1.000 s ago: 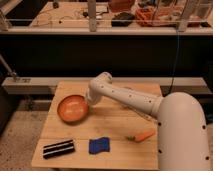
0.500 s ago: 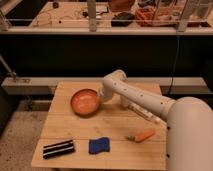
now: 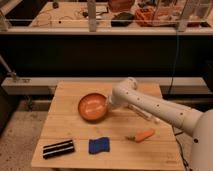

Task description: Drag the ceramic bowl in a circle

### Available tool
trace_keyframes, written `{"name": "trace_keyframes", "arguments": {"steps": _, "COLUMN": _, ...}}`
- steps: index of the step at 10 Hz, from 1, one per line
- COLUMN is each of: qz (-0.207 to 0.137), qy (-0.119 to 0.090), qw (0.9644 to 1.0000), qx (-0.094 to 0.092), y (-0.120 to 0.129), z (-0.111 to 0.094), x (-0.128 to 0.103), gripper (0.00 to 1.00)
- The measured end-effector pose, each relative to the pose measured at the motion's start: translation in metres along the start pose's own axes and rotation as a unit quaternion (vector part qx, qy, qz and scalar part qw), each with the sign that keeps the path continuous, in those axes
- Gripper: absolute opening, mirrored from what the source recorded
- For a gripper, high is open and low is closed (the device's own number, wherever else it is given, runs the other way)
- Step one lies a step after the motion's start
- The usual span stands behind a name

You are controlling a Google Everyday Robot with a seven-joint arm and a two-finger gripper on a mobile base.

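The ceramic bowl (image 3: 92, 107) is a round, shallow orange-terracotta bowl with a glossy inside, sitting near the middle of the wooden table (image 3: 65, 125). My gripper (image 3: 109, 104) is at the bowl's right rim, at the end of the white arm that reaches in from the right. The arm's wrist hides the point of contact with the rim.
A blue sponge (image 3: 99, 145) lies near the table's front edge. A dark ridged block (image 3: 58, 148) lies at the front left. A small orange carrot (image 3: 141, 136) lies at the front right. A dark shelf unit and a cluttered bench stand behind the table.
The bowl and my gripper moved right and towards the back of the table, then came forward and a little right to the middle.
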Motion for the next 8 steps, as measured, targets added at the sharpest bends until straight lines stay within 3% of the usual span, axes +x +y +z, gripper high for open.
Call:
{"name": "trace_keyframes", "arguments": {"steps": 3, "qz": -0.01, "qy": -0.015, "qw": 0.9998, "qx": 0.012, "y": -0.007, "z": -0.015, "x": -0.058, "gripper": 0.01}}
{"name": "trace_keyframes", "arguments": {"steps": 4, "qz": -0.013, "qy": -0.018, "qw": 0.9996, "qx": 0.015, "y": -0.013, "z": -0.015, "x": -0.063, "gripper": 0.01}}
{"name": "trace_keyframes", "arguments": {"steps": 7, "qz": -0.065, "qy": -0.033, "qw": 0.9971, "qx": 0.023, "y": -0.063, "z": -0.005, "x": -0.085, "gripper": 0.01}}
{"name": "trace_keyframes", "arguments": {"steps": 8, "qz": -0.09, "qy": -0.038, "qw": 0.9948, "qx": 0.029, "y": -0.086, "z": 0.002, "x": -0.089, "gripper": 0.01}}
